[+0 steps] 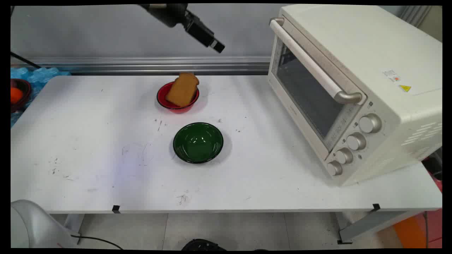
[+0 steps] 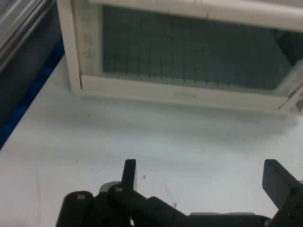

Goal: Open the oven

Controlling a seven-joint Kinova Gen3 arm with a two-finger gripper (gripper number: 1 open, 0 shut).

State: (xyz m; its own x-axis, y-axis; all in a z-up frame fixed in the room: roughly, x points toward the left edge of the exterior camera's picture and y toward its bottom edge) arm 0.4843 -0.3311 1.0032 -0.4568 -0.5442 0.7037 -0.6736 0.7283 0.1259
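My gripper point(image 1: 216, 45) hangs high above the table's back edge, pointing down and to the right, toward the toaster oven point(image 1: 353, 88). In the hand view the gripper point(image 2: 203, 177) is open, with only bare table between its two fingers. The oven's shut glass door point(image 2: 189, 47) fills the top of that view. Below and left of the gripper a slice of toast point(image 1: 182, 90) leans in a red bowl point(image 1: 177, 102). An empty green bowl point(image 1: 198, 142) sits nearer the front.
The cream oven takes up the table's right side, its handle point(image 1: 310, 63) and several knobs point(image 1: 353, 141) facing left. A dark bowl with an orange thing point(image 1: 16, 94) lies off the table's left end, on blue wrap.
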